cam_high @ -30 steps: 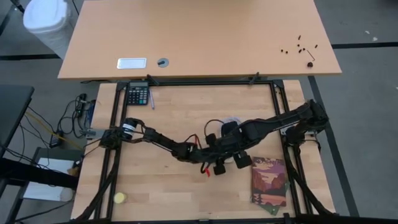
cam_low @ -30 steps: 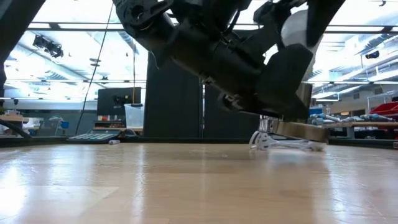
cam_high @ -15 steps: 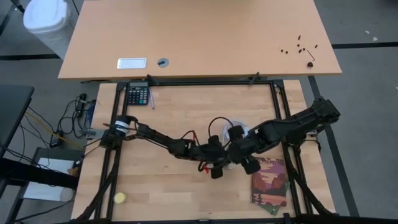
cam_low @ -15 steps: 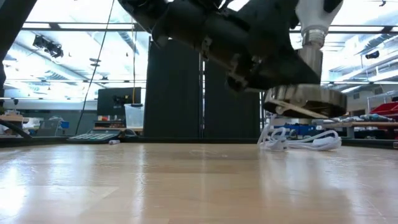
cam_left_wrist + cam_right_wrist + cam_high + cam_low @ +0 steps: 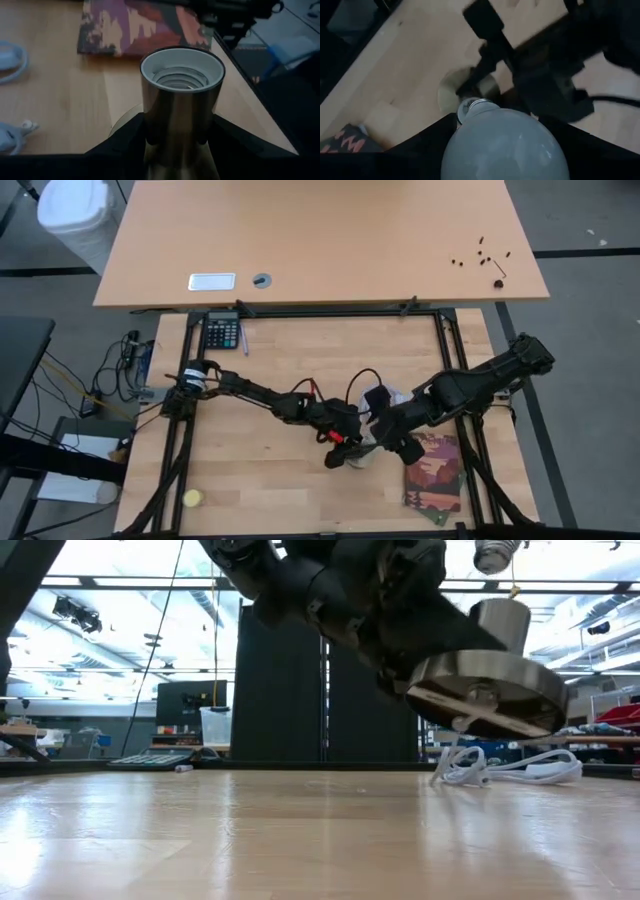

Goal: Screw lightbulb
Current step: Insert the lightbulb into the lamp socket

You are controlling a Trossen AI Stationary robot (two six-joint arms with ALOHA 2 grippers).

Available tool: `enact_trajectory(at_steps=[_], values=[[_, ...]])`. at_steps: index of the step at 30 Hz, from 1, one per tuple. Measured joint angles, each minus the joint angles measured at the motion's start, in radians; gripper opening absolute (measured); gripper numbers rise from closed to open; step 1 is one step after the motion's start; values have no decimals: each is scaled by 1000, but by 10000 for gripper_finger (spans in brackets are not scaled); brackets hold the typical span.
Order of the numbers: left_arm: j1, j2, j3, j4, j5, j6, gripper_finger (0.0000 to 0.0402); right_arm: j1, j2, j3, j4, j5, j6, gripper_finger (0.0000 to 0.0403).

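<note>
Lightbulb (image 5: 502, 145) in right hand (image 5: 500, 125), now above lifted socket (image 5: 181, 100).

One lightbulb (image 5: 504, 142), one socket (image 5: 181, 97), one calculator (image 5: 221, 333), one yellow ball (image 5: 191, 499), one book (image 5: 434, 472) and two arms are showing.

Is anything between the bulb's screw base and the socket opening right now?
Nothing visible. The right gripper holds the lightbulb, its threaded base pointing toward the brass socket held in the left gripper. The left wrist view shows the socket mouth open and empty, and both parts are lifted off the table.
</note>
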Motion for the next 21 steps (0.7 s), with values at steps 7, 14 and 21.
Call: enact_trajectory(at_steps=[7,14,21], values=[[19,0,0,-36,51,0,189,-7,-110,-221,206,-4,0,279],[45,0,0,-40,194,-6,189,-7,-183,-361,362,-5,-89,279],[73,0,0,-26,419,-40,189,-7,-191,-436,514,-4,-270,279]])
